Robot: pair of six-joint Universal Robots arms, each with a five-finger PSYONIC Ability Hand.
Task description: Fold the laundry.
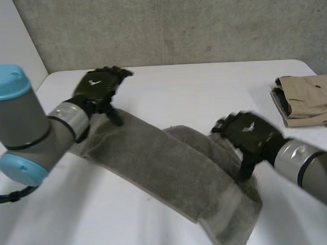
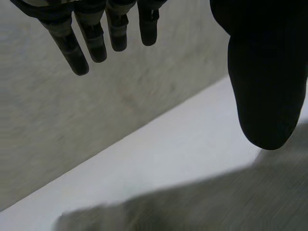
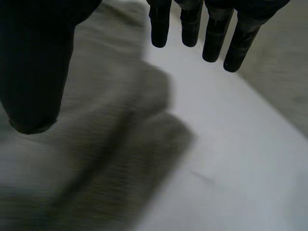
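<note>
Over towel (image 1: 171,165): hands (image 1: 99,87) (image 1: 249,132), fingers (image 2: 77,55) prob. straight

Grey arms (image 1: 23,120) (light-blue caps (image 1: 7,81)) — black hands (image 1: 99,86) (image 1: 250,134)

Bare table (image 1: 232,89) between towel (image 1: 165,166) and folded khakis (image 1: 309,100)

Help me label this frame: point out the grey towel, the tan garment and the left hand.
grey towel (image 1: 157,163), head view, middle of its long fold.
tan garment (image 1: 309,97), head view, top layer.
left hand (image 1: 99,87), head view, back of the hand.
</note>
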